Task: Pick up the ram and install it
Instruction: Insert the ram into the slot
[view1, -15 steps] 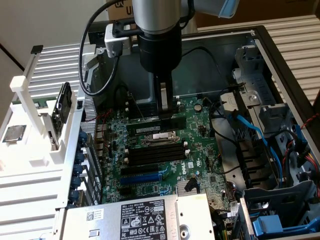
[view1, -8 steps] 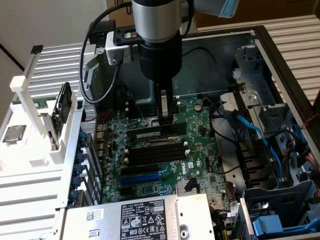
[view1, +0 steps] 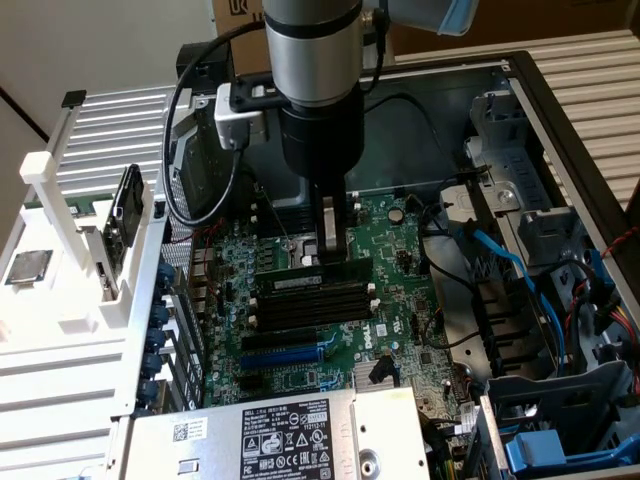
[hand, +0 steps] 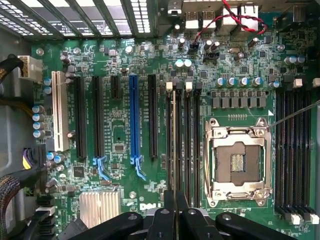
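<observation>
Motherboard (hand: 150, 60): ram (hand: 173, 135) between jaws

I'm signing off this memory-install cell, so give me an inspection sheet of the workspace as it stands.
Surface: green motherboard inside an open grey computer case.
Job's things: long thin green ram stick stands on edge at a long black memory slot; seating cannot be told.
Clutter: small square silver CPU chip on a white rack at the exterior view's left.
Gripper: black gripper shut on the ram stick's edge.
Cables: blue flat cables at the exterior view's right; black looped cable at its left.
Surroundings: brown cardboard box behind the case.
</observation>
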